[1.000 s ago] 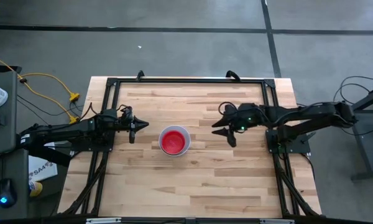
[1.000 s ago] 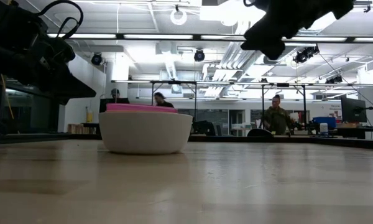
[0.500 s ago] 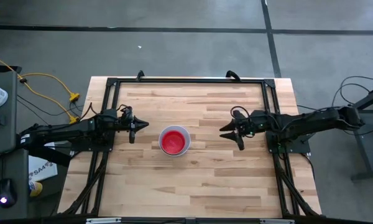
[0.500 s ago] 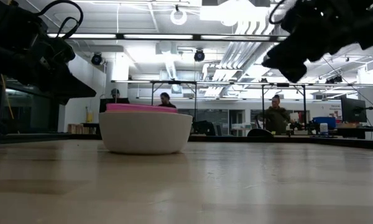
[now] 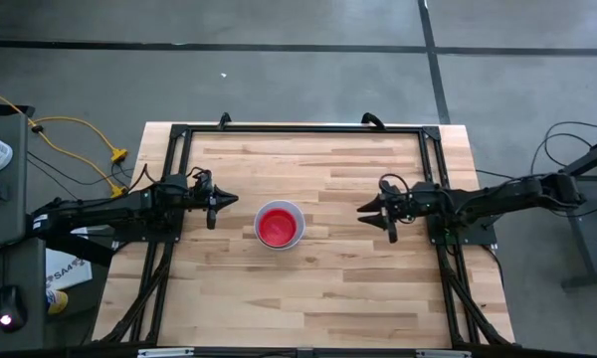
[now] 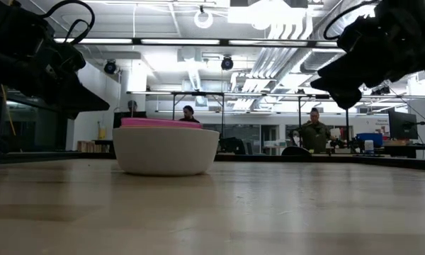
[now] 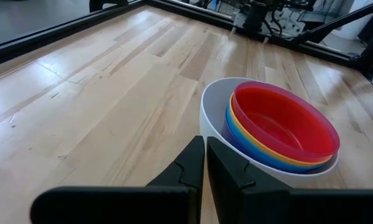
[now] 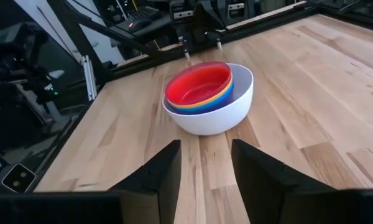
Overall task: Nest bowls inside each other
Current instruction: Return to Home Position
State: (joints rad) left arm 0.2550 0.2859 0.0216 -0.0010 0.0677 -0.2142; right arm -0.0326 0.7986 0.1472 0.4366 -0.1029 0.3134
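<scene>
The bowls sit nested in one stack [image 5: 279,225] on the table's middle: a white bowl [image 8: 217,109] rests on its base and holds blue, yellow-orange and red bowls [image 7: 280,121], the red one innermost. My left gripper [image 5: 224,200] hovers shut to the stack's left, above the table. My right gripper [image 5: 370,210] hovers open to the stack's right, fingers pointing at it, well apart from it. Neither touches a bowl.
A black metal frame [image 5: 298,129] runs along the table's far, left and right sides. Bare wood [image 5: 308,298] lies all around the stack. In the low view, people [image 6: 315,134] stand in the room far behind the table.
My right gripper has drawn back from the stack toward the table's right edge and sunk lower, staying open. The bowl stack and my left gripper have kept still.
</scene>
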